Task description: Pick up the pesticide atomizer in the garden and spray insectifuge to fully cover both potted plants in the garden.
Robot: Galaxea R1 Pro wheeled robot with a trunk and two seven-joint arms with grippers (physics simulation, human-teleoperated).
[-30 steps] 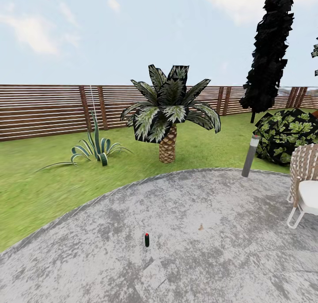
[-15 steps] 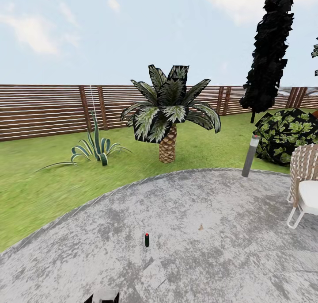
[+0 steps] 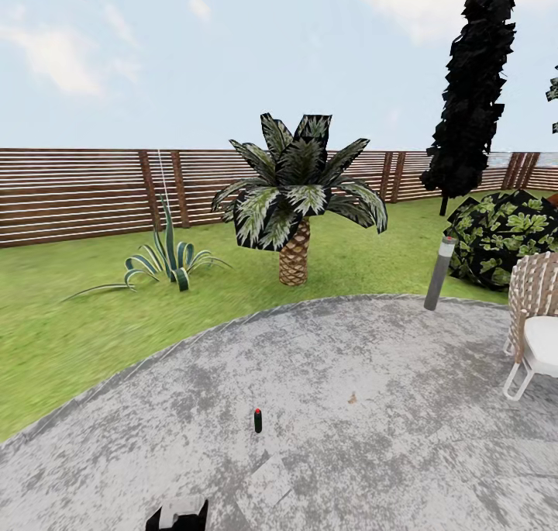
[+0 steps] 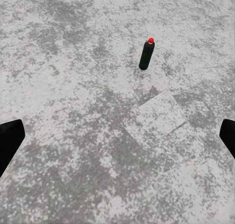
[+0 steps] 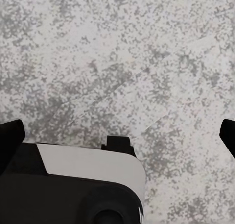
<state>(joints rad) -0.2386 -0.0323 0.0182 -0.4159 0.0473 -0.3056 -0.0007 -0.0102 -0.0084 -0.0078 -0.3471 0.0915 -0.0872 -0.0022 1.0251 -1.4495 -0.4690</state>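
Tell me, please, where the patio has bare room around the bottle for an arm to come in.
The pesticide atomizer stands alone on the stone patio; bare paving lies on every side of it. Crowding is only at the right edge, by the wicker chair and the lamp post.

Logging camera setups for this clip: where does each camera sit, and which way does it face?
Head view: on the head, facing across the patio to the palm and fence; part of the left arm at the bottom edge.
Left wrist view: looks down past spread fingertips at the atomizer.
Right wrist view: looks down at paving and robot body.
Shared: head and left wrist both show the atomizer.
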